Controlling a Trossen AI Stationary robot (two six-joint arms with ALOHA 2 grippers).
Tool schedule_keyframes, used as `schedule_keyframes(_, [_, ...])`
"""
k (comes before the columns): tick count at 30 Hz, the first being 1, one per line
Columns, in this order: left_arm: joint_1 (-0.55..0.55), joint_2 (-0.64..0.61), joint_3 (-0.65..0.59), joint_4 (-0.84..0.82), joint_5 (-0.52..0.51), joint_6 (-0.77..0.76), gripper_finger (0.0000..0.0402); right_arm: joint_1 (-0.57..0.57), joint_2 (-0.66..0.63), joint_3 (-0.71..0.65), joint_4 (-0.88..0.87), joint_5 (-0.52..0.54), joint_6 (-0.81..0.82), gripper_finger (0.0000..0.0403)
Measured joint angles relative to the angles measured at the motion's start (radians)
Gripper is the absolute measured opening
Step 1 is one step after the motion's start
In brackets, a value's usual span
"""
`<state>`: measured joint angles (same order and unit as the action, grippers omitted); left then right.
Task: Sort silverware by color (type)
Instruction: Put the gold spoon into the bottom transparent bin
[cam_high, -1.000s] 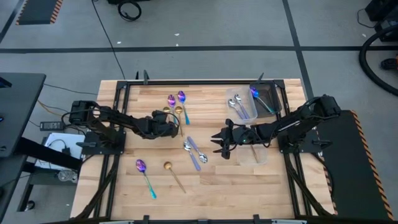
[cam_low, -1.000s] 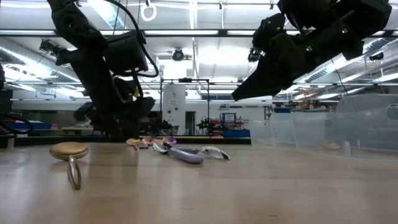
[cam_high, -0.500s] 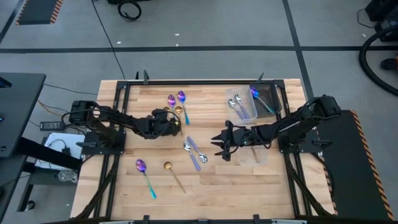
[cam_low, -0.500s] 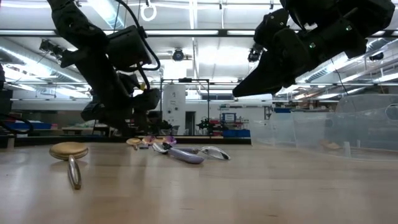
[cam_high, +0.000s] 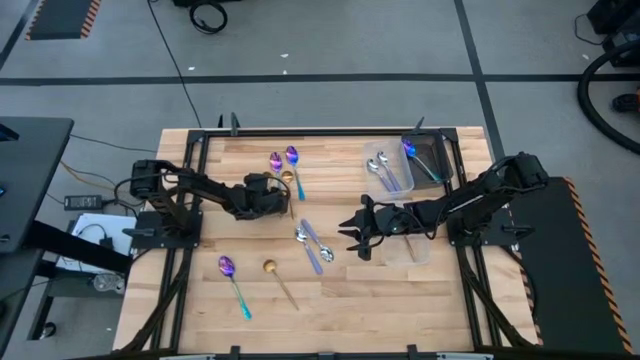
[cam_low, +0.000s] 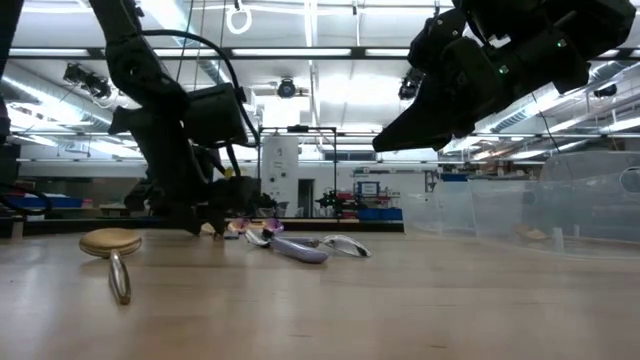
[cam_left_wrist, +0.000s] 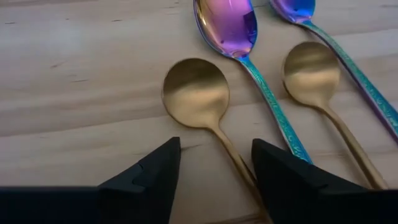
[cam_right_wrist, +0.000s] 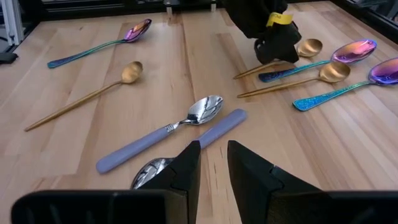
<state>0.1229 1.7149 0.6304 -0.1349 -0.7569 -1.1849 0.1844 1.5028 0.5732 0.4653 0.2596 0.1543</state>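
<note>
**Wooden counter, spoons scattered, left gripper over gold spoon**

Wood-slat counter (cam_high: 340, 290) carries loose spoons. Left gripper (cam_left_wrist: 214, 163) sits low, fingers apart, straddling the handle of a gold spoon (cam_left_wrist: 198, 93) without pinching it; beside it lie a purple-blue spoon (cam_left_wrist: 231, 26) and a second gold spoon (cam_left_wrist: 313, 70). Right gripper (cam_high: 352, 234) hangs above mid-counter, fingers slightly apart, holding nothing, near a silver spoon (cam_right_wrist: 202, 111). Clear containers (cam_high: 432, 155) at the far right corner hold more spoons.

A robotics lab is indicated: ceiling strip lights (cam_low: 330, 50), equipment racks (cam_low: 280, 170), and floor cables (cam_high: 205, 15) at twelve o'clock.
</note>
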Motion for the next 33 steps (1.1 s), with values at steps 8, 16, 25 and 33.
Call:
schedule_keyframes(8, [0.004,-0.007,0.004,-0.065,0.063,0.044,0.0117,0.000,0.000,0.000,0.003,0.000,0.000,0.0090])
schedule_keyframes(16, [0.003,-0.008,0.003,-0.086,0.085,0.058,0.0020,0.000,0.000,0.000,-0.004,0.000,0.000,0.0090])
schedule_keyframes(25, [-0.020,-0.059,-0.004,-0.098,0.099,0.097,0.0018,0.000,0.000,0.000,-0.021,0.000,0.003,0.0090])
schedule_keyframes(33, [-0.091,-0.161,-0.005,-0.079,-0.005,0.151,0.0018,-0.002,0.000,0.000,-0.031,0.005,0.003,0.0090])
